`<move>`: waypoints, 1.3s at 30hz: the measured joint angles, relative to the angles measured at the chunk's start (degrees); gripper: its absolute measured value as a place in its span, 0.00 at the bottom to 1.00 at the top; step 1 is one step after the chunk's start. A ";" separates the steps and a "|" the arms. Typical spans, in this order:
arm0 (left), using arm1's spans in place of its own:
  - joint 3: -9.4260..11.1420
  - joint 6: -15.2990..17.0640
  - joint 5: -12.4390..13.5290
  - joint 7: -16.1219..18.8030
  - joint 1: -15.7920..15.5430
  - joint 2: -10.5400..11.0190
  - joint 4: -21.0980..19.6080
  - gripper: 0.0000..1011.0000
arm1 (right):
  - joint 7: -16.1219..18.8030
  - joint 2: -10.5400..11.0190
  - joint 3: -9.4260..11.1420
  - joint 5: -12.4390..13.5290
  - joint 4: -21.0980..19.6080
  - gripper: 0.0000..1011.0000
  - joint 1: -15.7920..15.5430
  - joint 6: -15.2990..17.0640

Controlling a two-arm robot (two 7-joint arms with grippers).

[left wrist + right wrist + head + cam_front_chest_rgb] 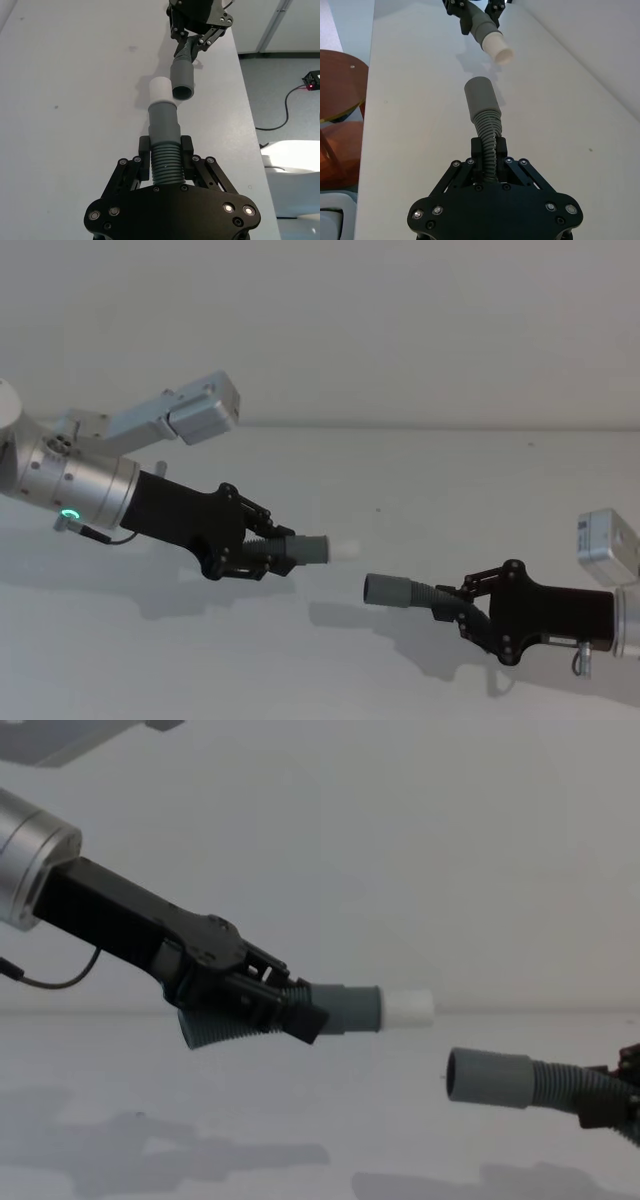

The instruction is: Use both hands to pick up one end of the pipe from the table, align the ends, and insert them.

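Head view has both arms reaching toward each other over the white table [300, 670], each carrying one piece of the pipe clear of the surface. The left gripper [265, 552] comes in from the left, its fingers pinched on the ribbed hose of the spigot piece [300, 548], just behind the smooth grey cuff. The white spigot [343, 549] points toward the right arm. The right gripper [452, 602] reaches in from the right, lower in the view, and is clamped the same way on the ribbed part of the socket piece [392, 591], whose open grey cuff faces the spigot. The two ends are near but apart, with a plain gap between them. From the chest view the white spigot [408, 1008] sits higher than the socket mouth [462, 1076], so the ends appear not yet in line, though the sideways offset is hard to judge.
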 joint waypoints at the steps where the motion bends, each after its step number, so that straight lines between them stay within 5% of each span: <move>1: 0.07 -0.07 -0.07 -0.04 0.00 -0.08 0.15 0.34 | -0.04 0.06 -0.12 -0.07 -0.09 0.13 0.09 0.16; 39: 2.87 -0.15 -1.90 -1.49 -1.01 0.60 2.13 0.34 | -1.26 1.05 -1.91 1.28 0.09 0.13 2.05 2.40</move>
